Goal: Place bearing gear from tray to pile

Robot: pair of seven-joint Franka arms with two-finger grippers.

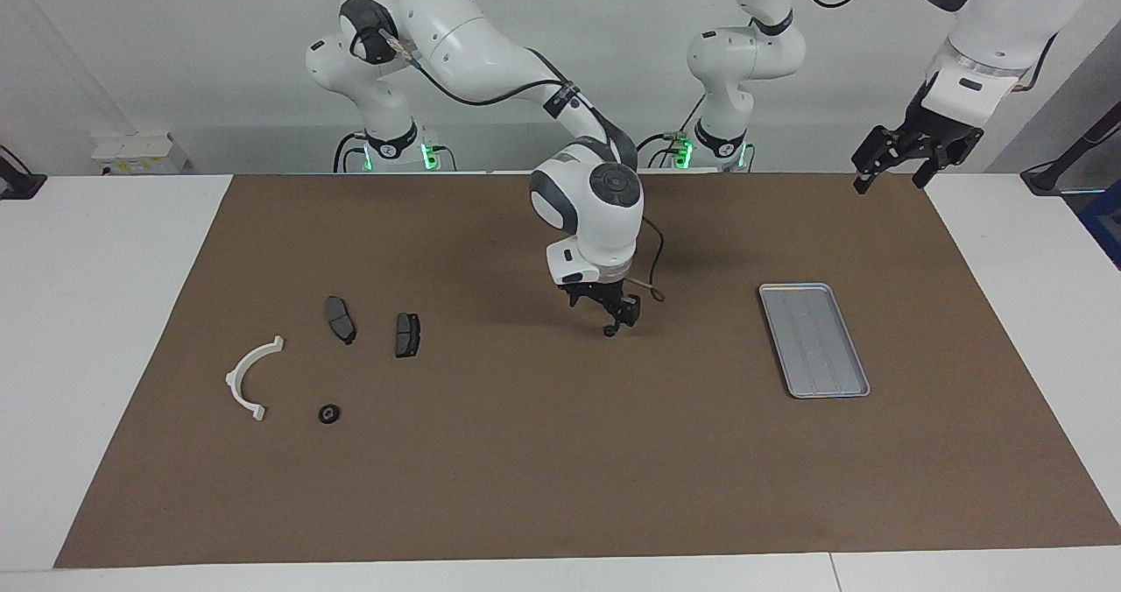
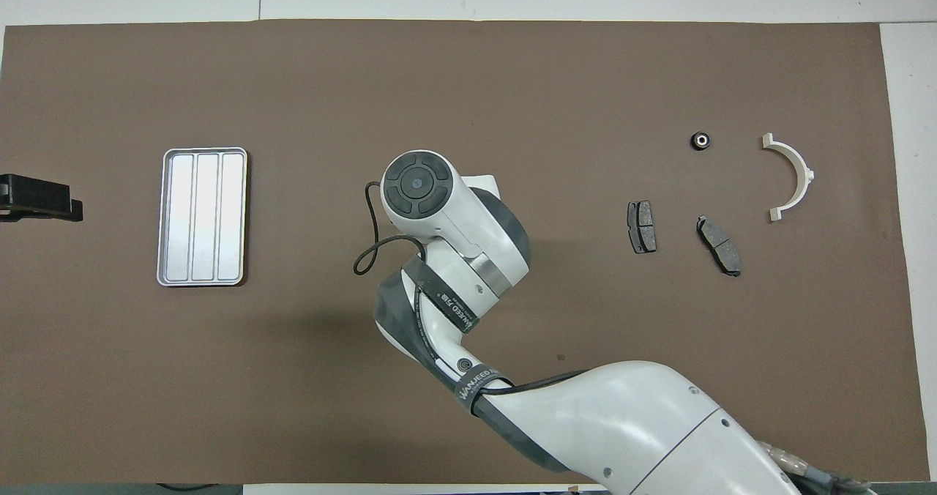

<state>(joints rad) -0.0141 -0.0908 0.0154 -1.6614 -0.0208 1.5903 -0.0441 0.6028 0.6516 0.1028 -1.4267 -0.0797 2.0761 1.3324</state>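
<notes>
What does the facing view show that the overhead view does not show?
Only the facing view shows both arm bases and the right end effector hanging over the mat, its fingers open and empty. Only the overhead view shows the tray's ridges square-on; there the right wrist hides that end effector. Both show the tray without a gear, the left end effector raised at the tray's end, and the gear beside the arc and pads.
</notes>
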